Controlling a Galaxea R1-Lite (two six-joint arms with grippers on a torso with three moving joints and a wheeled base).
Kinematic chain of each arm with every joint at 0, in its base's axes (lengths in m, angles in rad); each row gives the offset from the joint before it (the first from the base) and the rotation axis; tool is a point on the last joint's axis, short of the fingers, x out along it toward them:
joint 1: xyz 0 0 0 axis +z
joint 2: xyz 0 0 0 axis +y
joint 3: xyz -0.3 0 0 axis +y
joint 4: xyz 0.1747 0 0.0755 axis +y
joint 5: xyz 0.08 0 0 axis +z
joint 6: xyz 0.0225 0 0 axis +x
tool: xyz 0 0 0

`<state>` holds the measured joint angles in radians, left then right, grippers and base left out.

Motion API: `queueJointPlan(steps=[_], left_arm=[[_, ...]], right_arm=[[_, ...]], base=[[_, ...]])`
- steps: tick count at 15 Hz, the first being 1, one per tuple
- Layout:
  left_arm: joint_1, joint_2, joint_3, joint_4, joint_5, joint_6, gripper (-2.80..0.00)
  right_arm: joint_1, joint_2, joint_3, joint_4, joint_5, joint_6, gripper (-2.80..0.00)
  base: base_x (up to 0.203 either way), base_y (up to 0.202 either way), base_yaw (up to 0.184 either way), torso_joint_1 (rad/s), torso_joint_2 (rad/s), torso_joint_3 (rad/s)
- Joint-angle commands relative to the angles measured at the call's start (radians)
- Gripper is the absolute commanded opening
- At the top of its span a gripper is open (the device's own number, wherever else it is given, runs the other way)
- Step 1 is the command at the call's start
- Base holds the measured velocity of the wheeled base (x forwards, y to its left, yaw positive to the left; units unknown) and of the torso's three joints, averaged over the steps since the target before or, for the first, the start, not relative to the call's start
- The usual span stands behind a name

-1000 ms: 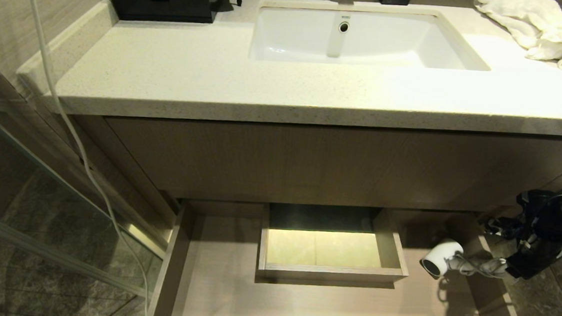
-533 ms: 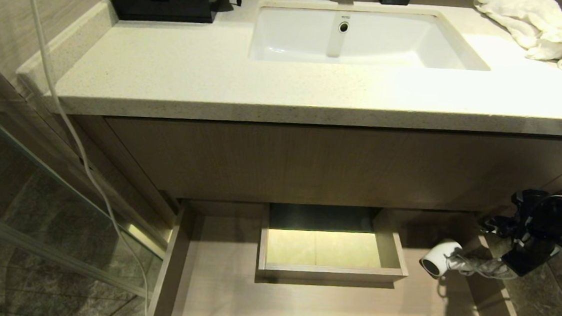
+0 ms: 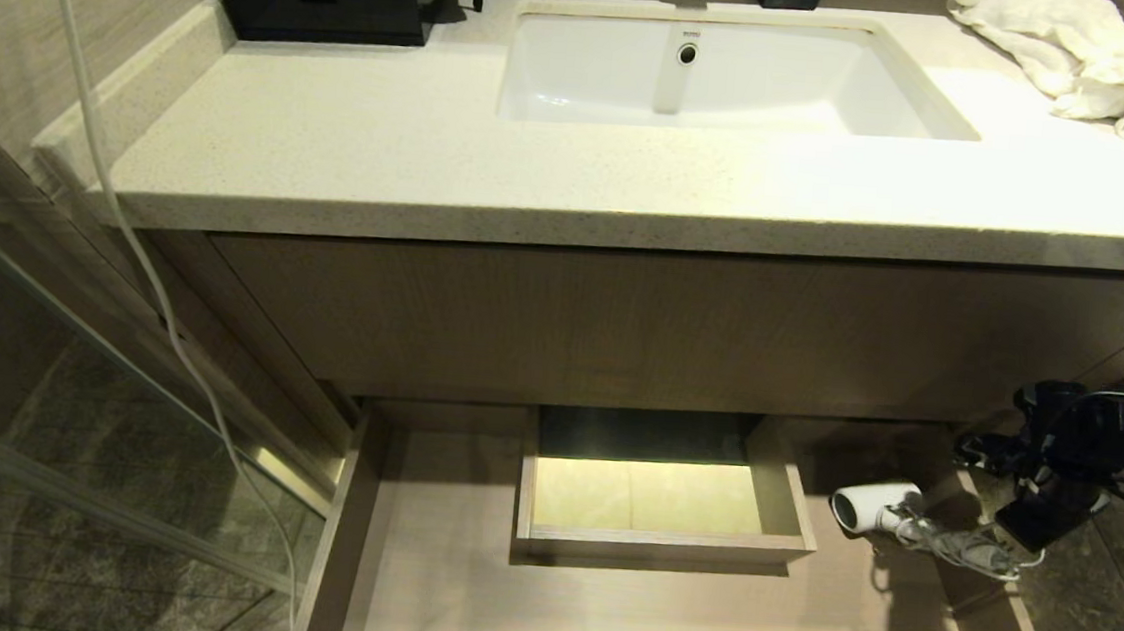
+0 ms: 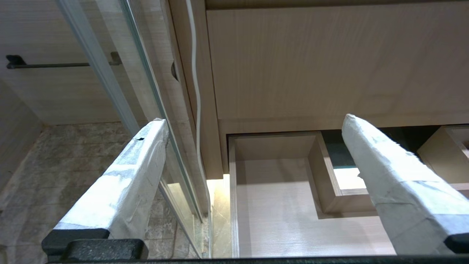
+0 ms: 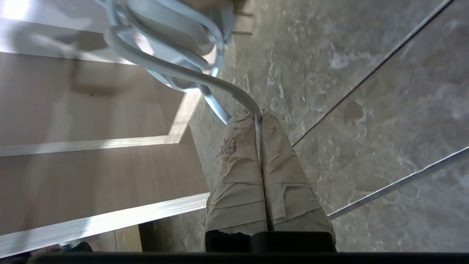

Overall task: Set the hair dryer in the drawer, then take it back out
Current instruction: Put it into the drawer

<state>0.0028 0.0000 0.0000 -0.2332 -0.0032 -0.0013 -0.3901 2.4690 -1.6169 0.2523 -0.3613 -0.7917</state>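
The right gripper [image 5: 259, 119], at four o'clock in the head view, is clamped on the hair dryer's [image 3: 873, 508] white cord [image 5: 205, 79] beside the open drawer [image 3: 659, 614]. The left gripper [image 4: 256, 124] hangs parked with its fingers wide apart.

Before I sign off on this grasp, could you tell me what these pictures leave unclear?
- Grip: in the right wrist view the right gripper is shut, a cord loop at its tips; whether it pinches the cord is unclear.
- Hair dryer: the right wrist view's upper edge cuts off its barrel.
- Drawer: the head view's lower edge hides its front.
- Left gripper: open, absent from the head view.
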Motion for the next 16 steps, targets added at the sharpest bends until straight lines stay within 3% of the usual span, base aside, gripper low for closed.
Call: queueJointPlan(steps=[1,9,10,16], left_arm=[[0.000,0.000,0.040,-0.002,0.000,0.000,0.00],[0.000,0.000,0.040,-0.002,0.000,0.000,0.00],[0.000,0.000,0.040,-0.002,0.000,0.000,0.00],[0.000,0.000,0.040,-0.002,0.000,0.000,0.00]], right_arm=[[0.023,-0.024,0.018,0.003,0.005,-0.004,-2.80],[0.092,-0.062,0.110,0.004,0.027,-0.008,-2.80],[0.094,-0.061,0.115,0.008,0.027,-0.009,0.00],[0.097,-0.066,0.104,0.008,0.024,-0.005,0.00]], base=[[0.000,0.000,0.000,0.000,0.00,0.000],[0.000,0.000,0.000,0.000,0.00,0.000],[0.000,0.000,0.000,0.000,0.00,0.000],[0.000,0.000,0.000,0.000,0.00,0.000]])
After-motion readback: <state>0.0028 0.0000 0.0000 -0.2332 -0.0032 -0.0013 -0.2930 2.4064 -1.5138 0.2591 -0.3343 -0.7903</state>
